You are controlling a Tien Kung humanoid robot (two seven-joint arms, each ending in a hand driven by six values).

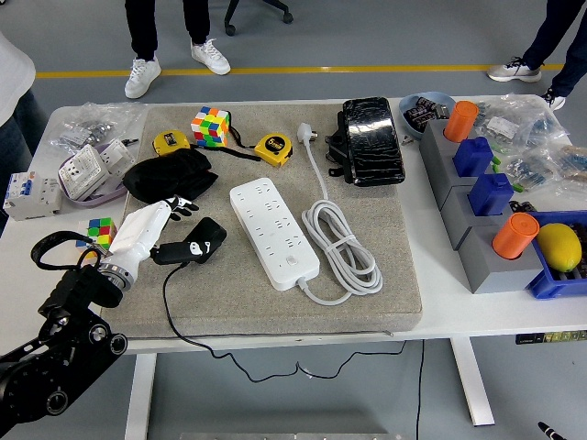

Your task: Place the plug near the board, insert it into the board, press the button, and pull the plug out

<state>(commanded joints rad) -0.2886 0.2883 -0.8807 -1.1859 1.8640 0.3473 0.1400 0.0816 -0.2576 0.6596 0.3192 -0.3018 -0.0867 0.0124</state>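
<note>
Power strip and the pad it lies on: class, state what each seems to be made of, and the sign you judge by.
Power strip: probably hard plastic, smooth white; its surface is even with crisp moulded socket holes.
Pad: apparently felt or foam, matte grey-beige; it looks speckled and dull, with soft rounded edges.
</note>
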